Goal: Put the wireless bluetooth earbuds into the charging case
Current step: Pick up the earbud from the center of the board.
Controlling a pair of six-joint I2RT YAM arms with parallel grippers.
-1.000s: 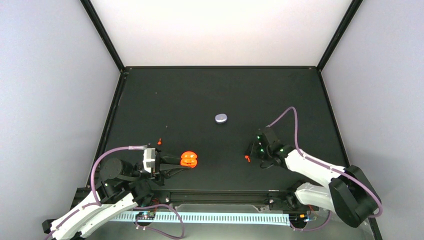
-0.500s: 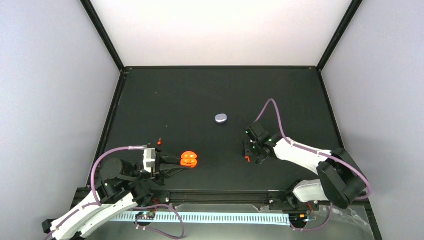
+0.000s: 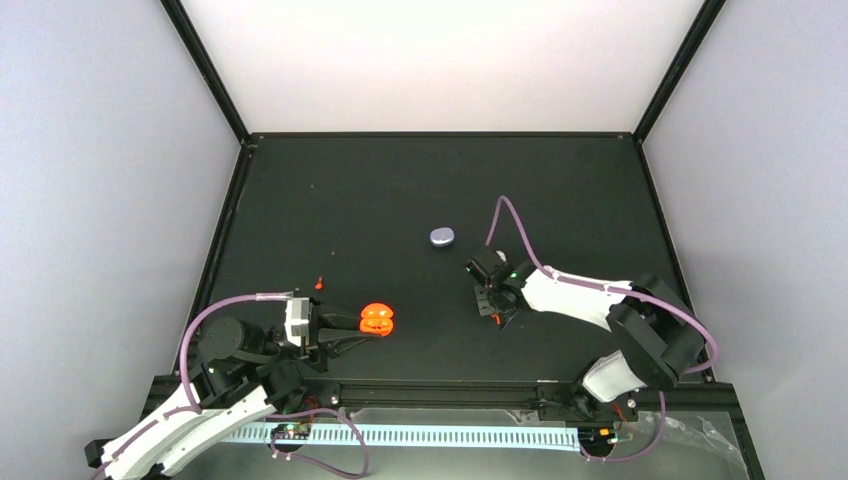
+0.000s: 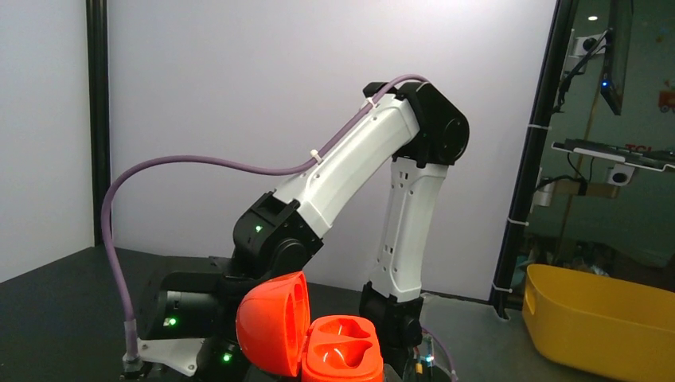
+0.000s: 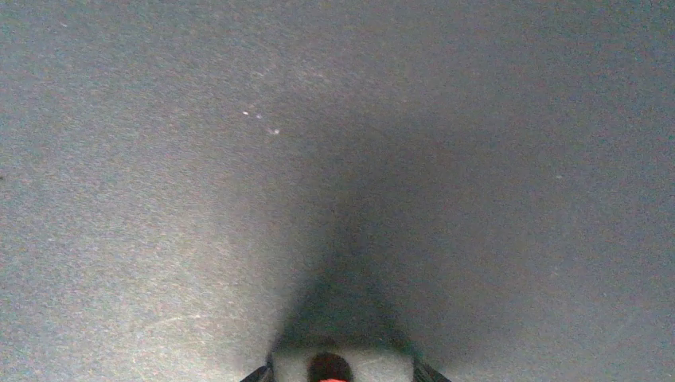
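Observation:
The charging case (image 3: pixel 378 319) is orange-red, with its hinged lid open and two empty wells; it also shows in the left wrist view (image 4: pixel 342 354). My left gripper (image 3: pixel 368 322) is shut on it near the table's front left. One small red earbud (image 3: pixel 494 318) lies on the black table under my right gripper (image 3: pixel 492 308). In the right wrist view this earbud (image 5: pixel 329 370) sits between the spread fingertips of the right gripper (image 5: pixel 334 376), which is open and low over the table. A second red earbud (image 3: pixel 319 283) lies left of the case.
A small closed lavender-grey oval pebble (image 3: pixel 441 236) lies mid-table, behind the right gripper. The black table (image 3: pixel 400 190) has raised black frame edges and white walls around it. A yellow bin (image 4: pixel 605 322) stands off the table in the left wrist view.
My right arm has swung left and forward, bringing its gripper from right of the red earbud to over it. The left arm and the case have not moved.

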